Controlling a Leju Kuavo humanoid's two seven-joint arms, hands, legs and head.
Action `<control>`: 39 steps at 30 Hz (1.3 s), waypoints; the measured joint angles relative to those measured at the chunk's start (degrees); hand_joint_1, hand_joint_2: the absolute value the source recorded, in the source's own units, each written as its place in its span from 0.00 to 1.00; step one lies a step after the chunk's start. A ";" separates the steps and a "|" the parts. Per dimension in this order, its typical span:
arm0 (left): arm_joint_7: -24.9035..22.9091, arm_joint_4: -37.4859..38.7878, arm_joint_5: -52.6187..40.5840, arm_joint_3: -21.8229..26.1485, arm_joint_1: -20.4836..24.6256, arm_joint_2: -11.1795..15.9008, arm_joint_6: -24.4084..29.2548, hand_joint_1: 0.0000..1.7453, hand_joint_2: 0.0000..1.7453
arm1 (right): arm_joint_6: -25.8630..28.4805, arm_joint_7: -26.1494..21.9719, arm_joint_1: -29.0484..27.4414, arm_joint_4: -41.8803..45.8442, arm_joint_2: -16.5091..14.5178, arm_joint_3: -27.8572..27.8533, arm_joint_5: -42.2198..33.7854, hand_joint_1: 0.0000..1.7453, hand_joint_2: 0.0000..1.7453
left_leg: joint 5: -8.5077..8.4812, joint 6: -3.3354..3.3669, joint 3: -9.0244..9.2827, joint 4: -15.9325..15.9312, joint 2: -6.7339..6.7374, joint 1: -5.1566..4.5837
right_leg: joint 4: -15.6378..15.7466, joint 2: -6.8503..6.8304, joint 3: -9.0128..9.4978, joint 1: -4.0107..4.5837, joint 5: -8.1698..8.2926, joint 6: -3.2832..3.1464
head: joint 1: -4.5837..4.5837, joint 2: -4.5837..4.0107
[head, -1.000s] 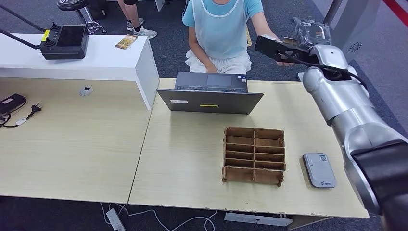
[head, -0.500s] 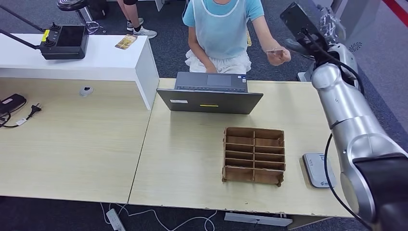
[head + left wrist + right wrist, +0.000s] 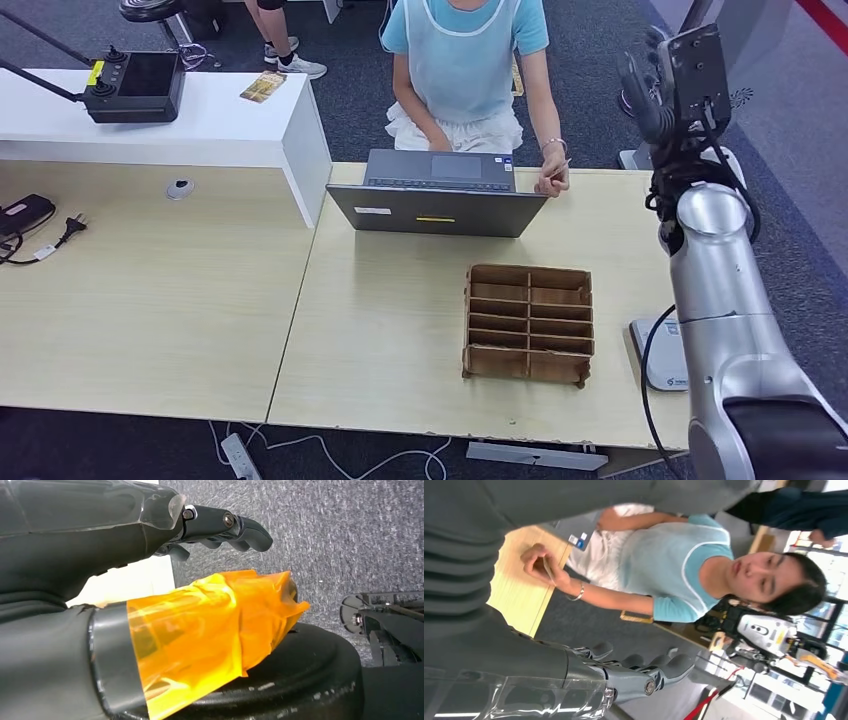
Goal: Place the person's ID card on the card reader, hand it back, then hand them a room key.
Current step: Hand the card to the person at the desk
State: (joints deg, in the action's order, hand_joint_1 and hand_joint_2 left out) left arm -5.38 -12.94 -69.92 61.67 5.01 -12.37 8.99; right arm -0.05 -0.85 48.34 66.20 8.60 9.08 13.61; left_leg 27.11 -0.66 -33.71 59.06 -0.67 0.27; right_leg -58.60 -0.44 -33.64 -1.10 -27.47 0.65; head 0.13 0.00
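Your right hand (image 3: pixel 650 85) hangs raised and empty, fingers apart, because the person's hand (image 3: pixel 552 178) holds the thin ID card (image 3: pixel 561 167).

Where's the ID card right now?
In the head view, the ID card is pinched in the person's hand, just right of the laptop.
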 joint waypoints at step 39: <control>1.10 0.00 4.65 5.41 -0.70 -0.68 1.68 0.00 0.00 | 3.34 -15.97 -55.13 47.00 7.40 -6.93 3.92 0.00 1.00 | 0.14 0.08 -0.01 -0.04 0.05 -0.01 | 0.02 0.04 0.00 -0.01 -0.12 0.06 | 0.01 0.00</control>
State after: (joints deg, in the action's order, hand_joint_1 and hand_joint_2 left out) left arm -4.27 -12.94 -65.28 67.08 4.31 -13.05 10.67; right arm 3.29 -16.82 -6.79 113.20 16.00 2.15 17.53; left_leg 27.24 -0.58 -33.72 59.02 -0.62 0.26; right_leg -58.58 -0.40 -33.64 -1.10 -27.60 0.70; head 0.14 0.00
